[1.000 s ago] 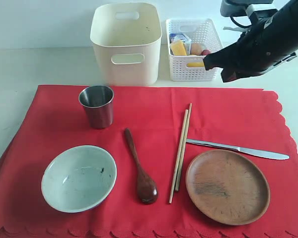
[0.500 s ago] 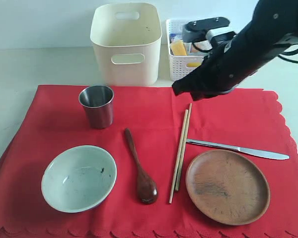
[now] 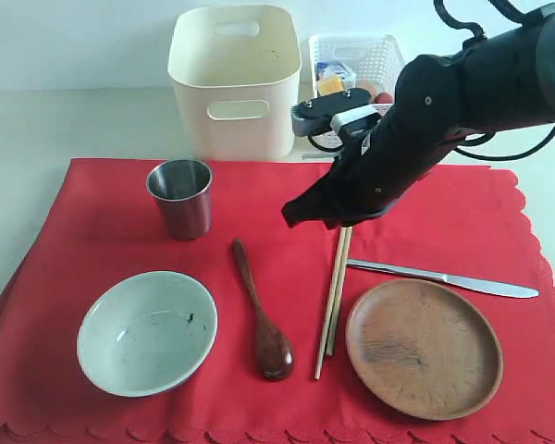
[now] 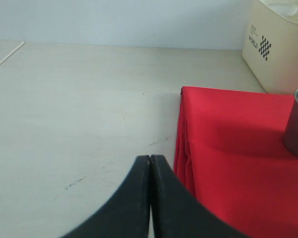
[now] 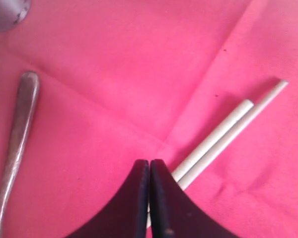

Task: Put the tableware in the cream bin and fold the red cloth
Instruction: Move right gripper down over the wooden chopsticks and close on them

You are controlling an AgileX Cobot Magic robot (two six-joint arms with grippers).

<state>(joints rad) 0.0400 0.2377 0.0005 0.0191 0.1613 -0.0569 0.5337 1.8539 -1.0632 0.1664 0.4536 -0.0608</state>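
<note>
The black right gripper (image 3: 292, 214) was clenched on nothing, poised over the two pale wooden chopsticks (image 3: 333, 287) near the middle of the large scalloped red fabric cloth (image 3: 102, 213). The black left gripper (image 4: 150, 159), likewise clenched empty, sat over the pale worktop (image 4: 64, 99) beside the cloth's left edge.

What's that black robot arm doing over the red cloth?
The right gripper hovers shut and empty just above the chopsticks. The cup, bowl, spoon, knife and plate all sit on the red cloth, none in the cream bin yet. The cloth is spread out, unfolded.
</note>
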